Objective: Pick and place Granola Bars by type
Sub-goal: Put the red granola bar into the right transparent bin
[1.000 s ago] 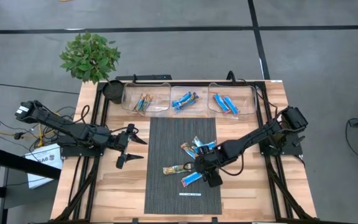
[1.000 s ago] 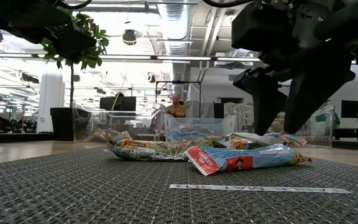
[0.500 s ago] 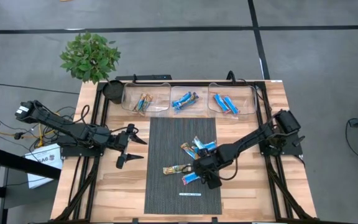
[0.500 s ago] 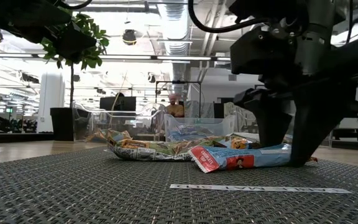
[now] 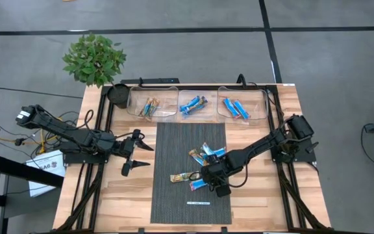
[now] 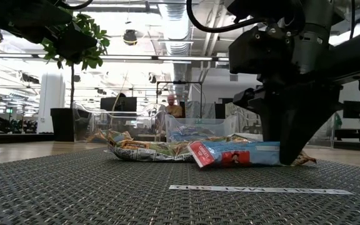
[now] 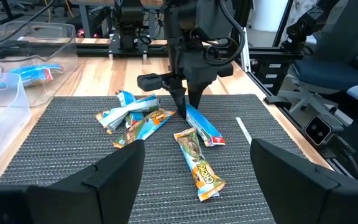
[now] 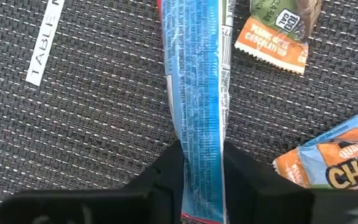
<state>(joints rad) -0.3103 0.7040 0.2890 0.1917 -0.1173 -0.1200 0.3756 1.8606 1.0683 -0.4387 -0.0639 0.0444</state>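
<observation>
A bright blue bar with a red end lies on the dark woven mat, toward the mat's front right part, its wrapper turned up on its long edge. The right gripper has its two fingers pressed against the bar's sides, clamping it while it rests on the mat. Just beside it lies a tan bar with an orange end, and toward the mat's middle a small heap of blue-and-orange bars. A thin white strip lies near the mat's front edge. Three clear bins along the table's back edge hold sorted bars. The left gripper hovers spread wide over the table's left side.
</observation>
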